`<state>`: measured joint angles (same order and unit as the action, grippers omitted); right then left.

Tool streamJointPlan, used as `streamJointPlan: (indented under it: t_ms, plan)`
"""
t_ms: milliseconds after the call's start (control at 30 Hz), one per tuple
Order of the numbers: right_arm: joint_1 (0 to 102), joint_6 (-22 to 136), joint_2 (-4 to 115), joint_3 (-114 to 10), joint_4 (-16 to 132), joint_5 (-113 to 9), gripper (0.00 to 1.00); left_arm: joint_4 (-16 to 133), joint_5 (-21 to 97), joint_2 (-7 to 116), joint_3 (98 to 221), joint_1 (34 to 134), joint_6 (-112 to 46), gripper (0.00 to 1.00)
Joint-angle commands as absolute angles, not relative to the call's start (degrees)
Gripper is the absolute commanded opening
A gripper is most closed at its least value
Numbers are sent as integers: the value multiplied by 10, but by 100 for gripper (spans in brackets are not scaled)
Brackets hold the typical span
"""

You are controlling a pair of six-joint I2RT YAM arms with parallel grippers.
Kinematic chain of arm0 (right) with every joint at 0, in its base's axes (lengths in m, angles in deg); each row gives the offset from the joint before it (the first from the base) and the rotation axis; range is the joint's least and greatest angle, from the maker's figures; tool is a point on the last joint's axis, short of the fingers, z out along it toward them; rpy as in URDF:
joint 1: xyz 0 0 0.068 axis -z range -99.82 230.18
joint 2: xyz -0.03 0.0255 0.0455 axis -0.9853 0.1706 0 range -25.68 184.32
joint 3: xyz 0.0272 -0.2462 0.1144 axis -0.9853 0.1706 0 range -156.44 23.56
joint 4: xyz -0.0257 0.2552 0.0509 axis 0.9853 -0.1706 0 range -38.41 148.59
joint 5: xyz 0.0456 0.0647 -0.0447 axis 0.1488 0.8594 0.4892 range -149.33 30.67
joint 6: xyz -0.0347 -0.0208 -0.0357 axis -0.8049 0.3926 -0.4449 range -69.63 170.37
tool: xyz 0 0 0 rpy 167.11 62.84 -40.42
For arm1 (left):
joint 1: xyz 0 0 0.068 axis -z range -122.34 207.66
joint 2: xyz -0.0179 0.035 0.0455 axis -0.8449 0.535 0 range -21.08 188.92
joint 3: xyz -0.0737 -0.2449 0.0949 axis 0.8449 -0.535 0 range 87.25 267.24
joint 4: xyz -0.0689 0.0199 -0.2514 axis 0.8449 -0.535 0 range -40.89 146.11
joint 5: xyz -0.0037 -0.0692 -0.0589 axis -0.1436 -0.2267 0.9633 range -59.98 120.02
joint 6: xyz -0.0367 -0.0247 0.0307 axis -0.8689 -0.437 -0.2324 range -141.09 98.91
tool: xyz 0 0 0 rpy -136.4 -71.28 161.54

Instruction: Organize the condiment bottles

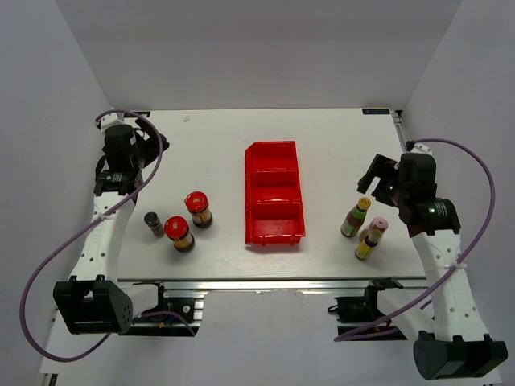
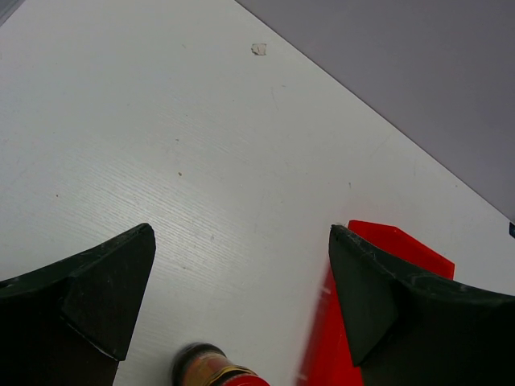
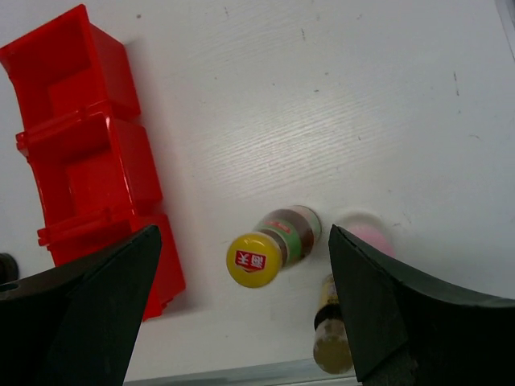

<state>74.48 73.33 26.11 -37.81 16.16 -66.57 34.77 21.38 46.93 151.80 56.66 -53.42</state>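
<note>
While my right gripper hangs with jaws wide apart and empty, the yellow-capped bottle stands upright below it, framed between both fingers, right of the red tray. My left gripper, likewise parted, is well away.

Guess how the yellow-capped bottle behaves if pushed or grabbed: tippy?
The yellow-capped bottle stands tall and slim on a small base, so a push near the cap would probably tip it. Its round body would likely roll once down. The pink-capped bottle stands close beside it, so a tip may knock that over too.
</note>
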Motion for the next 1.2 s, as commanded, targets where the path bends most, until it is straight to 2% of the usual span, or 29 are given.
streamJointPlan:
  t_ms: [0,100,300,533,833,1000,1167]
  plan:
    - [745,737,229,-362,109,-705,89,356,228,472,1521,568,-525,98]
    - [745,717,225,-345,117,-663,89,358,233,473,1518,567,-525,98]
    - [745,711,259,-318,117,-688,89,358,227,466,1508,568,-526,98]
    - [729,694,296,-309,133,-662,89,354,215,469,1517,567,-527,98]
    - [658,720,323,-296,124,-752,89,351,199,470,1515,568,-526,98]
    - [649,726,331,-300,132,-780,77,349,193,469,1514,568,-526,98]
    - [645,728,351,-296,129,-769,70,348,191,469,1513,568,-526,98]
